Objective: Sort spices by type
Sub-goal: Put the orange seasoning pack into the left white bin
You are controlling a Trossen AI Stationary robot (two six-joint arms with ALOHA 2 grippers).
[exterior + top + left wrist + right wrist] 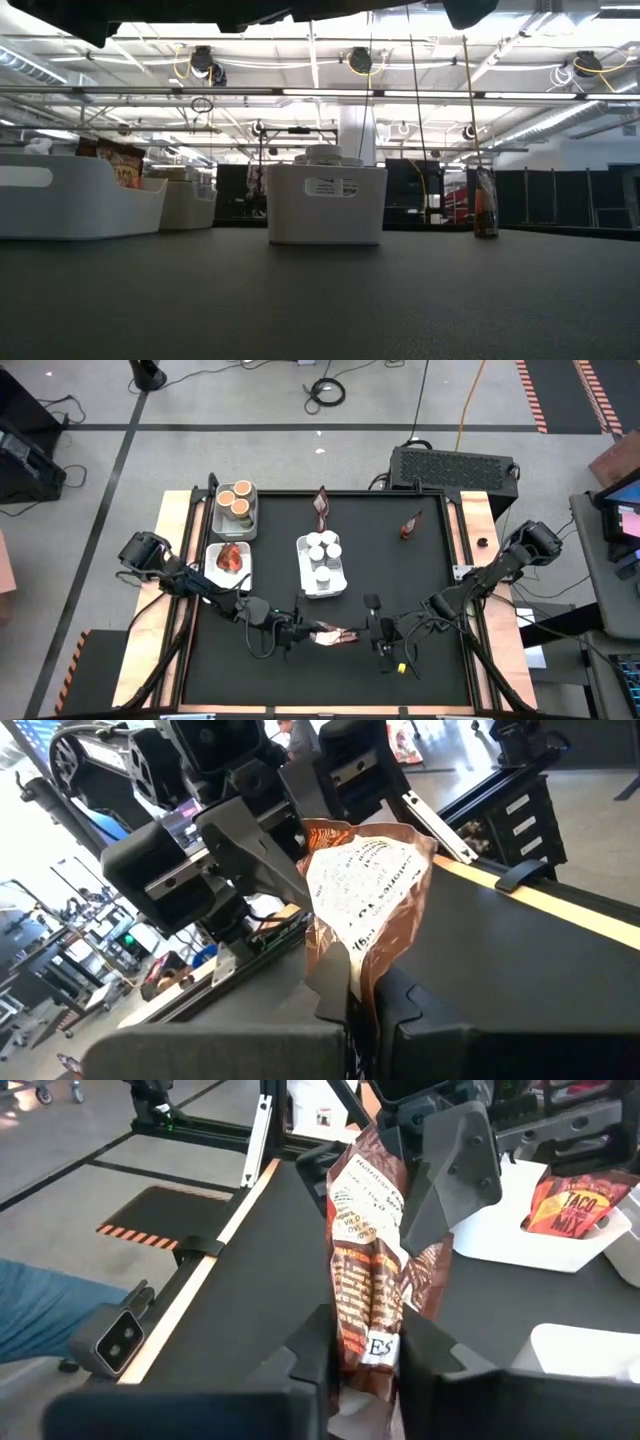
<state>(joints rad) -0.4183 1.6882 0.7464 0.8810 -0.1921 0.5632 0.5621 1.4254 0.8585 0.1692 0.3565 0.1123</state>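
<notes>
Left gripper [303, 630]: I have it high over the near middle of the black table [440, 570], fingers pinched on one end of a reddish-brown crinkly packet with white print [333, 636].
Right gripper [366, 632]: I see it facing the left one, fingers clamped on the other end of the same packet [368, 1270], so the packet [360, 910] hangs between both, well above the mat.
Near detail: a small yellow bit [400, 668] is part of the right arm, by its cables, near the table's front edge.
Middle tray: a white rectangular tray [322, 591] sits just beyond the packet, filled with white-capped little jars [323, 550].
Left trays: a white tray [214, 560] holding another red-orange packet [231, 558]; behind it a tray [220, 520] with round orange-topped tubs [238, 498].
Far loose items: one reddish-brown packet [321, 505] lies at the far edge, another [410, 526] far right, well apart.
Room beyond: a blue sleeve [50, 1315] shows off the table's side.
</notes>
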